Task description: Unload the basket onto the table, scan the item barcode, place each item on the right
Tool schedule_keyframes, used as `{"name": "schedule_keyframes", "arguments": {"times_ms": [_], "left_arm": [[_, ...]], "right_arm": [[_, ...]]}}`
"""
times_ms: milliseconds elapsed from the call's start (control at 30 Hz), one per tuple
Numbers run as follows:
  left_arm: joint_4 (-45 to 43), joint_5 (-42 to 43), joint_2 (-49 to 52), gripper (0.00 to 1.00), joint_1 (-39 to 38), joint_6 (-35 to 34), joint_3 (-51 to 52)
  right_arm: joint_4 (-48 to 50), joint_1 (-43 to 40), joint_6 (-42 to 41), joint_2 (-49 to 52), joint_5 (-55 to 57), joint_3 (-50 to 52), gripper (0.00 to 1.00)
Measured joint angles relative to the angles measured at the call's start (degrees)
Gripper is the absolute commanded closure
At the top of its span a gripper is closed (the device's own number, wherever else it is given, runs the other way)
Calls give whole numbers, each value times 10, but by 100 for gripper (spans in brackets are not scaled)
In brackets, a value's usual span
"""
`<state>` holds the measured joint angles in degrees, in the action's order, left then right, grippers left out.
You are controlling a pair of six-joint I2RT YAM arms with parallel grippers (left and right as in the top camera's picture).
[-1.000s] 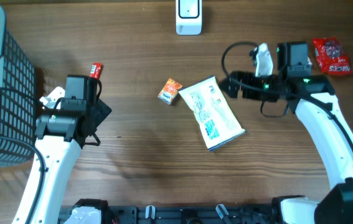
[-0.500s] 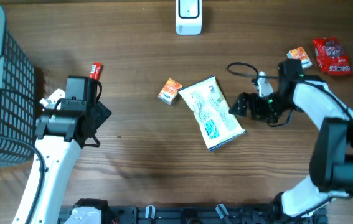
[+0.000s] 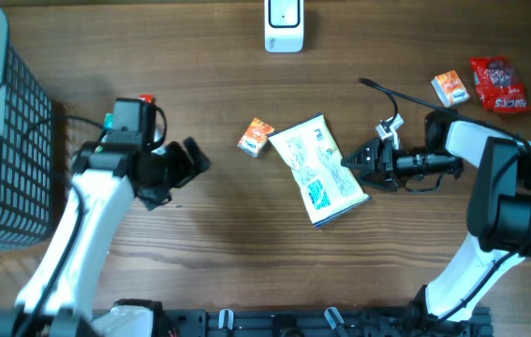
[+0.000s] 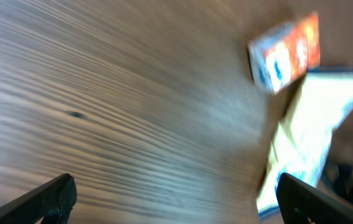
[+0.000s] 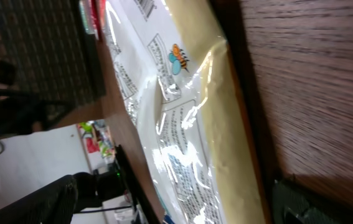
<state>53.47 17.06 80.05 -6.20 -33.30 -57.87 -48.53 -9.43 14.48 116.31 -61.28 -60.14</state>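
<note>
Right wrist view, fingers: our right fingers (image 5: 316, 202) stand spread wide with nothing between them.
Right gripper (image 3: 351, 167): released, tips at the right edge of the white packet (image 3: 319, 168); whether they touch it we cannot tell.
Left gripper (image 3: 195, 164): released and empty, well left of the packet.
Item: the packet lies flat on the table, print up.
Neighbour: a small orange box (image 3: 257, 137) sits just beside the packet's upper left corner.
Scanner (image 3: 284, 25): well beyond the packet's upper end.
Risk, push: we judge that fingers arriving low could shove the thin, glossy packet into the box instead of getting under it.
Risk, grip: pinching film alone, we could let it sag, slip or crease the barcode.
Risk, arms: closing together on the packet, ours could collide.
</note>
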Motion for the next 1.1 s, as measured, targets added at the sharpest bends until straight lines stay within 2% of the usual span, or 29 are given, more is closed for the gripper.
{"name": "schedule_keyframes", "arguments": {"times_ms": [133,300,467,767,900,967,1033,1100], "left_arm": [[-31,77,80,0,-27,32,0],[-110,193,185,0,-79,68,0],[-188,289,255,6,-121,87,1],[-318,396,318,8,-140,90,0],[-382,418,336,9,-153,67,0],[-414,420,341,14,-163,52,0],[-430,420,345,22,-172,42,0],[-443,416,349,36,-179,30,0]], "right_arm": [[3,1,0,7,-15,0,0],[5,2,-2,7,-17,0,1],[5,2,-2,7,-17,0,1],[6,5,-3,8,-15,0,4],[12,14,-7,8,-15,0,4],[16,19,-10,8,-16,1,4],[19,23,-11,8,-17,1,4],[19,25,-12,8,-17,1,4]]}}
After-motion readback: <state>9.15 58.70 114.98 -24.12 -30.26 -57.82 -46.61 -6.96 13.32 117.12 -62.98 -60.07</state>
